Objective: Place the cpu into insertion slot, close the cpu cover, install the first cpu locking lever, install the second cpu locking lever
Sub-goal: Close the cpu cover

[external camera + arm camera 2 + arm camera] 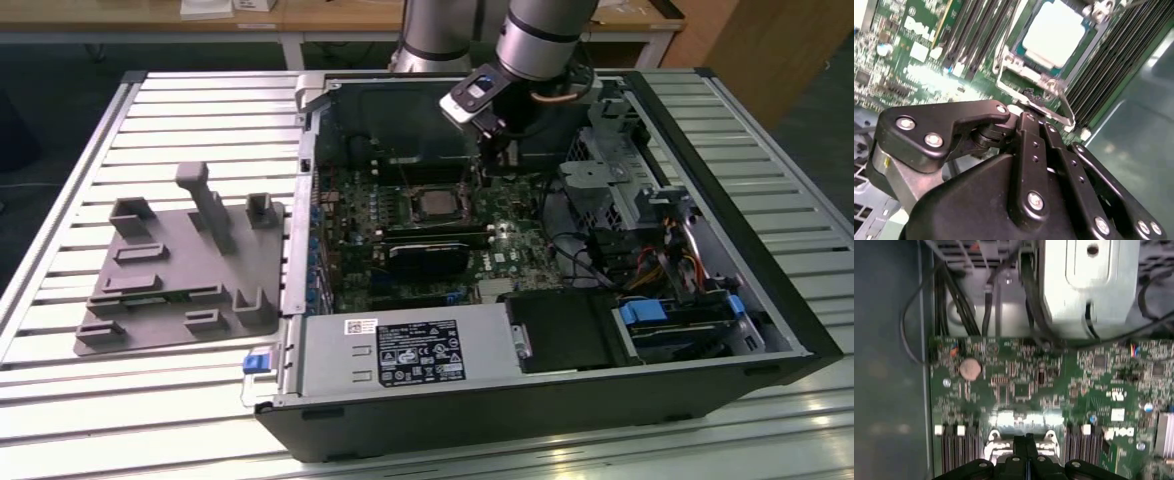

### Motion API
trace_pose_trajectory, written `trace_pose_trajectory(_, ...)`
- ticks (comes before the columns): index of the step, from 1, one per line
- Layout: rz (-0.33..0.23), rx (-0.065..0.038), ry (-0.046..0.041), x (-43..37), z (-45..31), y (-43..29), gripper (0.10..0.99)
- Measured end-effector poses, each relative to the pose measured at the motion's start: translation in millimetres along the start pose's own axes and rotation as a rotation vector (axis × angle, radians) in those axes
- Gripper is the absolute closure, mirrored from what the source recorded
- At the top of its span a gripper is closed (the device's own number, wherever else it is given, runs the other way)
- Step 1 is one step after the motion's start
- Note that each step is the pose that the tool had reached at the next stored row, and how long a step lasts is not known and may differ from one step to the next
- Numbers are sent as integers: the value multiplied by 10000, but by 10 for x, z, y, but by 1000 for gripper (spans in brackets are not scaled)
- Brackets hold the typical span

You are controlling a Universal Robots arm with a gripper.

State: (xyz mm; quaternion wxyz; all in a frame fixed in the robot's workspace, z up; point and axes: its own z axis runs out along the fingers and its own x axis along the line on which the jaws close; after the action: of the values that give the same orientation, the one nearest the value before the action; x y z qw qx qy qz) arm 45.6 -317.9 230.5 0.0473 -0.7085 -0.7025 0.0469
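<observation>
**Chip in its slot.** The cpu [1054,36], a flat square chip with a pale silver top, lies level in its slot [411,206] on the green motherboard [1029,385]. The thin grey metal cover [1000,75] rings it. The black claw [1036,119] hangs just beside the cover's edge, fingers drawn together with nothing visible between them. The board sits inside an open black computer case [534,415] on a slatted metal counter [134,110]. A grey moulded tray [174,280] lies toward the exterior view's left. Wooden tables [334,15] stand behind.
</observation>
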Motion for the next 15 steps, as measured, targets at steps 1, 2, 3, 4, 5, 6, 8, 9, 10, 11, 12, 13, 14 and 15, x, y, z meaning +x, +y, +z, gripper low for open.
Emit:
trace_pose_trajectory(1,0,-17,1,0,5,-33,984)
trace_pose_trajectory(2,-1,-33,0,0,8,-62,984)
trace_pose_trajectory(3,0,-49,1,-1,12,-91,984)
trace_pose_trajectory(4,-1,-69,1,-1,16,-120,984)
trace_pose_trajectory(5,-1,-90,1,-1,19,-143,984)
trace_pose_trajectory(6,-1,-111,0,-2,21,-162,984)
trace_pose_trajectory(8,0,-152,0,-2,25,-191,984)
trace_pose_trajectory(9,-1,-174,1,-2,27,-202,984)
trace_pose_trajectory(10,-2,-201,1,-2,28,-211,984)
trace_pose_trajectory(11,-2,-259,2,-2,30,-222,984)
trace_pose_trajectory(12,-2,-362,1,-2,31,-235,984)
trace_pose_trajectory(13,-4,-484,1,-2,34,-248,984)
trace_pose_trajectory(14,-7,-589,-1,-2,36,-260,984)
trace_pose_trajectory(15,-10,-677,-1,-2,40,-274,984)
